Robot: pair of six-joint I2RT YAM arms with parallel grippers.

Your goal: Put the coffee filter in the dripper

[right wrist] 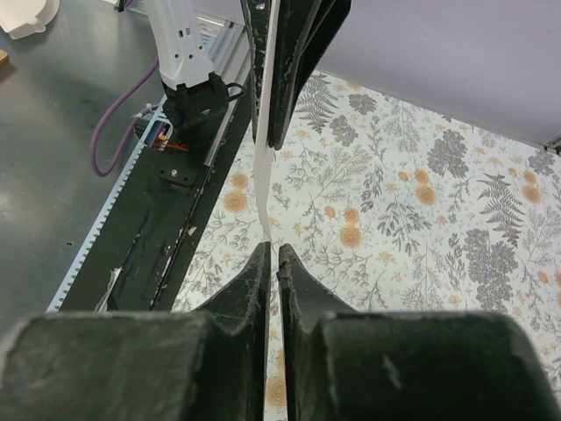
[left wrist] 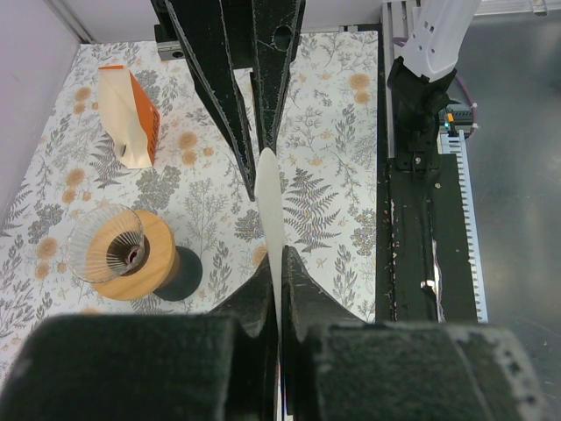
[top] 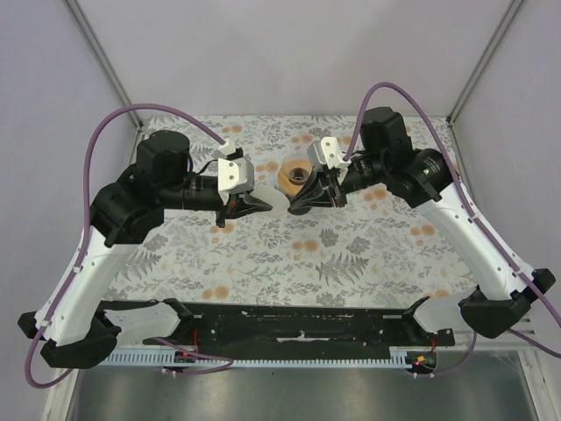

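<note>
1. Mid-task over the floral table (top: 351, 263): the coffee filter (top: 279, 198) is up off the surface and not yet in the dripper (top: 296, 174). From my console I judge the pick-up done and the placing yet to come.

2. The left pincer (top: 259, 204) and the right pincer (top: 302, 200) meet tip to tip above the table's middle, toward the far edge. The filter is caught between them, edge-on to both wrist cameras.

3. In the left wrist view the filter (left wrist: 270, 219) shows as a thin white blade. It runs from my left pincer (left wrist: 274, 285), whose jaws are closed on its lower end, up into the right arm's dark fingers.

4. In the right wrist view the same sheet (right wrist: 263, 175) hangs from the left arm's fingers. It drops into the narrow slit of the right pincer (right wrist: 272, 263). I read that one as clamped on the paper too, though the gap is too fine to be sure.

5. The dripper (left wrist: 123, 254) stands upright near the middle of the far edge, just beyond the pincers. Its cone is empty and nothing covers it.

6. An orange-and-white box (left wrist: 130, 118) lies well apart from the dripper and plays no part.

7. What is left, as I judge it: one pincer lets go, and the other carries the filter over the dripper and seats it.
</note>
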